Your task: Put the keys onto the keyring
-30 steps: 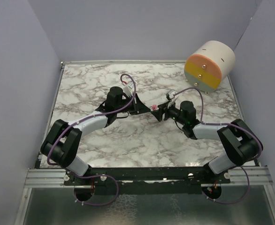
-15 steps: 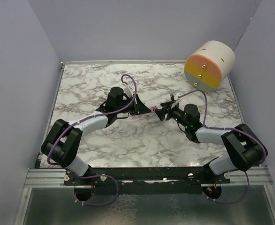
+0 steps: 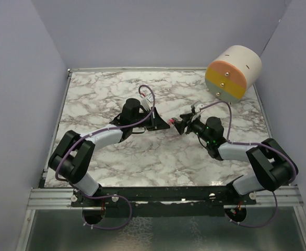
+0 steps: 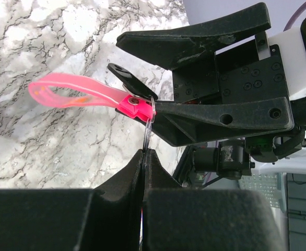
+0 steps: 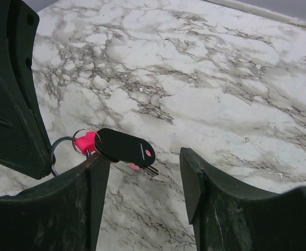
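Observation:
My left gripper (image 4: 144, 152) is shut on the thin metal ring (image 4: 148, 130) of the keyring. Its pink strip (image 4: 74, 94) sticks out to the left above the marble. The small black key (image 4: 126, 78) hangs on the ring by its head. In the right wrist view the key (image 5: 125, 147) lies across the tip of my left-hand finger (image 5: 93, 172), next to the ring (image 5: 81, 142) and the pink end (image 5: 84, 141). My right gripper (image 5: 145, 170) is open, its jaws apart. In the top view the two grippers (image 3: 162, 124) (image 3: 178, 125) meet tip to tip at the table's middle.
A cream and orange cylinder (image 3: 233, 72) lies on its side at the table's back right corner. The marble tabletop (image 3: 101, 94) is enclosed by lilac walls on the left, back and right.
My right gripper has stayed open and drawn back a little from the key. My left gripper has shifted slightly to the right with the ring. The key now hangs on the ring.

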Controlling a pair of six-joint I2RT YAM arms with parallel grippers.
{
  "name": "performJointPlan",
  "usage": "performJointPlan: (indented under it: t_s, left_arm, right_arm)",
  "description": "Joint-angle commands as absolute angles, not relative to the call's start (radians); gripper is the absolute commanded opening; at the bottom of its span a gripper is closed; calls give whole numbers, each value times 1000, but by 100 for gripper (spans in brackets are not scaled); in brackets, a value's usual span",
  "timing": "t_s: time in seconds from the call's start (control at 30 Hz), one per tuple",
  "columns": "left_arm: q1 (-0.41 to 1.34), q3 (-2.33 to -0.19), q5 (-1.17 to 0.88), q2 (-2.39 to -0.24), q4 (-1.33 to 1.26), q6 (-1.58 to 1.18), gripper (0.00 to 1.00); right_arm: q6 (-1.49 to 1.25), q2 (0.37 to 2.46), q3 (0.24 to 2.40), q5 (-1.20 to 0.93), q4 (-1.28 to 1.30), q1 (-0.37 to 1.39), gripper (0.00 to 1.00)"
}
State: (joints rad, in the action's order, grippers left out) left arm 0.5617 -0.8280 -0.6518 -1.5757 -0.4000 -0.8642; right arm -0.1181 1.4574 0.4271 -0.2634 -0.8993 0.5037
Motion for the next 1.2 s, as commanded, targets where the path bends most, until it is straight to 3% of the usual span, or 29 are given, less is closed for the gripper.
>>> performJointPlan:
  t_s: [0.0,0.7,1.17]
  left_arm:
    - [571,-831,-700,-1596,-452,-875,0]
    - [583,-856,-700,-1615,-492,-907,0]
    - [480,-929,-629,-1600,-474,-953,0]
  right_arm:
    - [-102,1431,420,-242,-971,503,56]
    - [-106,1451,448,-264,-948,502,59]
    - [-186,1332,528,-39,-590,503,67]
